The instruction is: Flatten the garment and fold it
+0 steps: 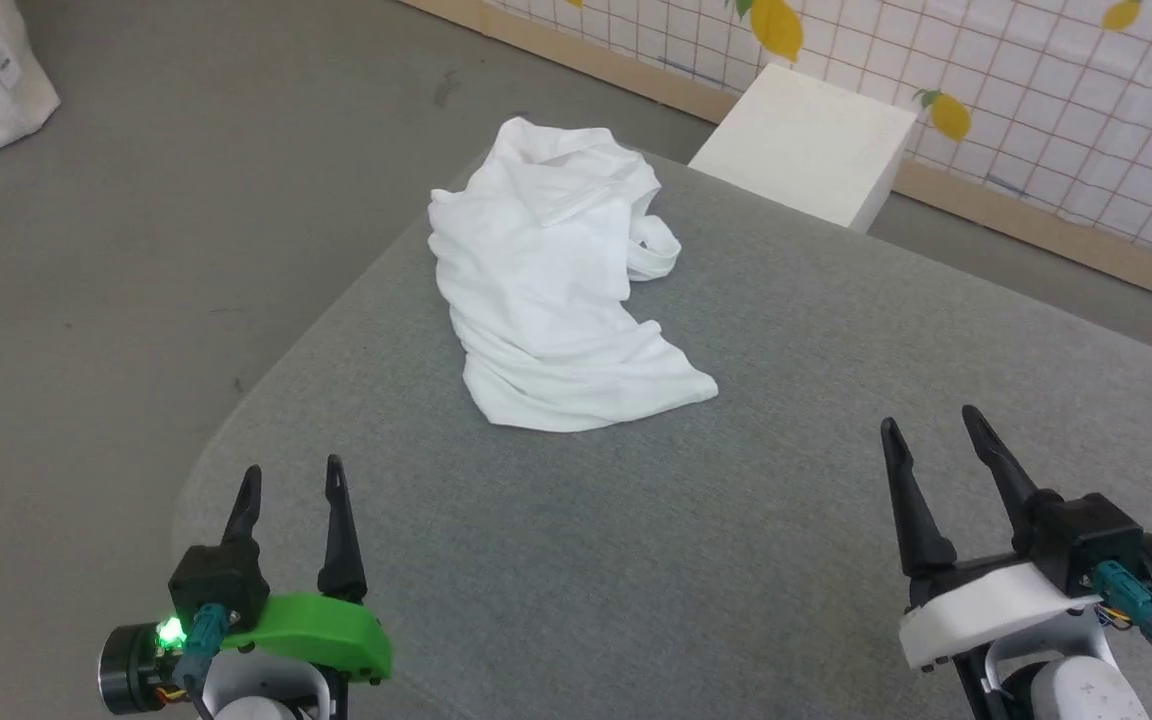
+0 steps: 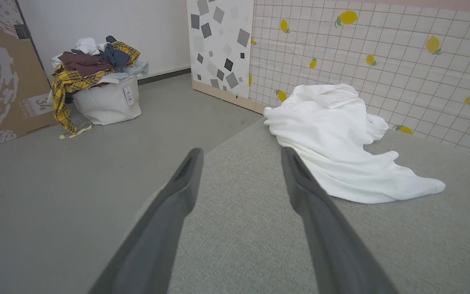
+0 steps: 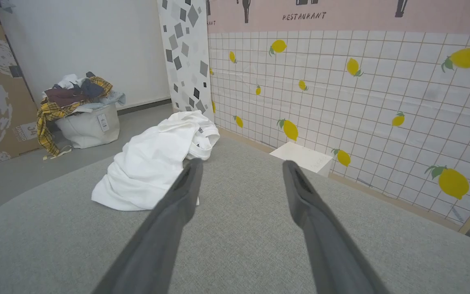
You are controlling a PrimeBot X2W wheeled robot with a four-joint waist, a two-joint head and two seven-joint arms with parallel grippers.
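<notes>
The garment [image 1: 551, 290] lies crumpled toward the far left of the grey bench [image 1: 736, 520], untouched, so the 2 hands, left hand [image 1: 291, 485] and right hand [image 1: 926, 428], wait near it, fingers apart and empty, likely ready to reach.

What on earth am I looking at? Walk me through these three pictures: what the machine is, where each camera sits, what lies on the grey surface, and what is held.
This is a wheeled robot with two arms, each ending in a two-fingered claw. The head camera looks down at its left gripper and right gripper. The other two pictures come from cameras on each wrist, looking along that claw's own dark fingers. On the grey padded table lies a crumpled white thin-fabric shirt, to be flattened and folded. Both claws are open and hold nothing. Beyond the table stand a white box and a white bag heaped with clothes.
</notes>
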